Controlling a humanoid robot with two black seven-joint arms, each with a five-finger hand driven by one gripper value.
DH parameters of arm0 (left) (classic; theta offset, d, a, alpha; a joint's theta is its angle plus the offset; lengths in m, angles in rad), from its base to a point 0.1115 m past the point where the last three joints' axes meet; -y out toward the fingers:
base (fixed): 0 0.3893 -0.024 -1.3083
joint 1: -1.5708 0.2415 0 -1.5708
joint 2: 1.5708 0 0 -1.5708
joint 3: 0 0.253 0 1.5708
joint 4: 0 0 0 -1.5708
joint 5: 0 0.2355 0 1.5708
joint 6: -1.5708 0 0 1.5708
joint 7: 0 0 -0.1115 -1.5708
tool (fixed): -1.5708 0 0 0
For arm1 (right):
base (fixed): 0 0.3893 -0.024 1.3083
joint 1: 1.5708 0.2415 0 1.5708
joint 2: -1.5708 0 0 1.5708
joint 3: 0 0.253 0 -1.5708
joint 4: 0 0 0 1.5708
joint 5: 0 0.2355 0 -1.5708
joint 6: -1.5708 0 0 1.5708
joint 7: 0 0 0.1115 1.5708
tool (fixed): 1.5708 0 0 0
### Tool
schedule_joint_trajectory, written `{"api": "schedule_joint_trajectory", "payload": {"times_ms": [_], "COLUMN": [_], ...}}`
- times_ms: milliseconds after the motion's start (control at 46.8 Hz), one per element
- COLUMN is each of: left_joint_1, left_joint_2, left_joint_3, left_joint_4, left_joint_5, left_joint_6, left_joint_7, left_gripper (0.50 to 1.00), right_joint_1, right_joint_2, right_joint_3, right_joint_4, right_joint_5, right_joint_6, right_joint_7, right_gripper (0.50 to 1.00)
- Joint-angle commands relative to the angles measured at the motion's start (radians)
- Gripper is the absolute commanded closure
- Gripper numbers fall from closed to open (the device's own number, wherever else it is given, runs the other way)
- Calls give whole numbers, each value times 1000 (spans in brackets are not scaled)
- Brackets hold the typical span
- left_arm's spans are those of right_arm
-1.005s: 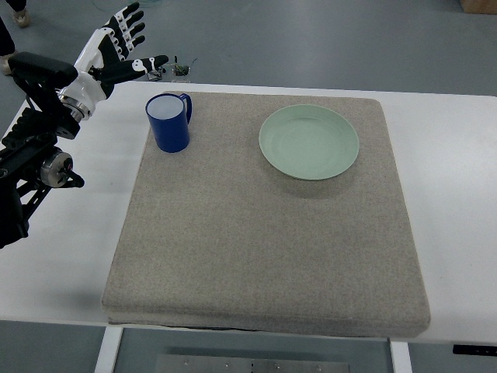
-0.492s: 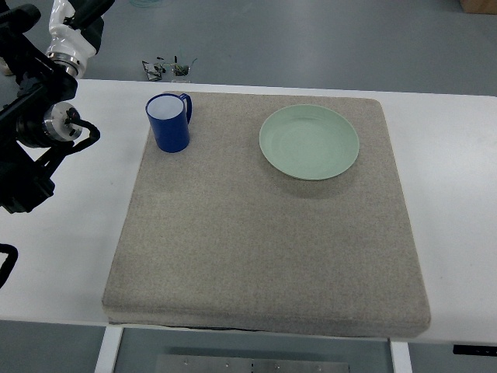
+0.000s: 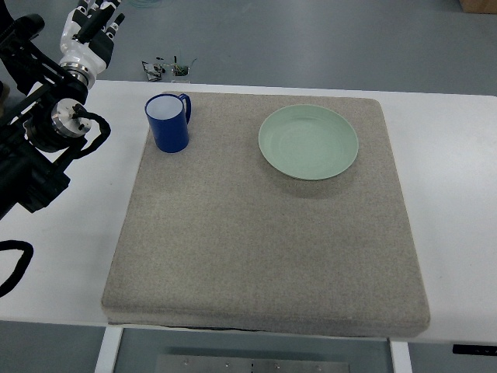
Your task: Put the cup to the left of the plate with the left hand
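A white desk (image 3: 458, 194) carries a large grey felt mat (image 3: 264, 233). On the mat's far right lies a pale green plate (image 3: 308, 142), empty. Well apart to its left, at the mat's far left corner, a blue cup (image 3: 168, 123) stands upright, white inside, handle turned away. The left robot hand (image 3: 92, 29) sits at the top left edge, holding nothing; its fingers are apart. Small dark clutter (image 3: 167, 70) lies on the floor beyond.
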Motion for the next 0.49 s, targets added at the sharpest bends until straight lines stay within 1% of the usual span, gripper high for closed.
{"api": "schedule_joint_trajectory", "payload": {"times_ms": [0, 64, 471], "left_joint_1": [2, 3, -1], "left_joint_2": [0, 0, -2], "left_joint_3": [0, 0, 12], "left_joint_4": [5, 19, 34], "left_joint_5": [-13, -17, 0], "left_joint_6": [-55, -75, -91], "left_joint_7": [0, 0, -3], "left_gripper": [506, 506, 506], "right_joint_1": [0, 0, 0], "right_joint_2": [0, 0, 0], "right_joint_3": [0, 0, 0], "right_joint_4": [-1, 1, -1], "right_joint_5": [0, 0, 0], "right_joint_6": [-1, -1, 1], "right_joint_7": [-1, -1, 1], "right_gripper": [566, 566, 566]}}
